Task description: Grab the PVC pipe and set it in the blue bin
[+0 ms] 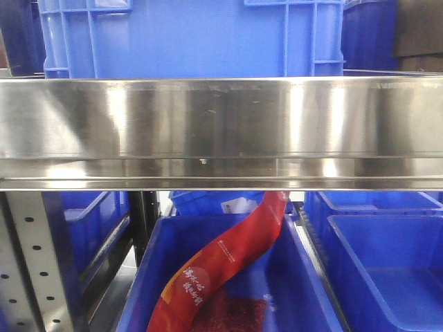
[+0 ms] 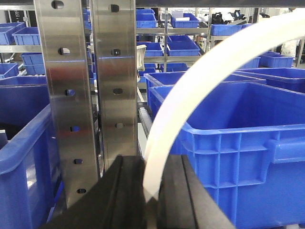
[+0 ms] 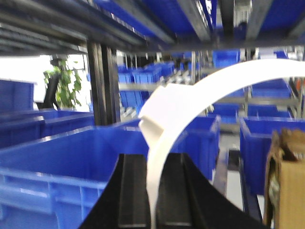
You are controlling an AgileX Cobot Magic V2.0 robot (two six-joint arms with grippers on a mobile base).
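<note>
Black fingers of the left gripper fill the foot of its wrist view, clamped on the PVC pipe. Its long axis rises out of the jaws, then bends over to the gripper's right.

Largest item ahead is a blue bin, just right of and beyond that gripper, its open top under the pipe's arc. Perforated steel uprights stand to the gripper's left.

Right gripper is likewise closed on PVC pipe curving up and rightward. The same bin lies ahead-left of it, a cardboard box to its right. Whether both grippers hold one pipe cannot be confirmed.

Judgement: the left arm is nearer a bin, so the pipe must travel rightward past the rim.

Only the right wrist view shows a white fitting on the pipe. The front view shows a shelf rail and a red bag, no gripper.
</note>
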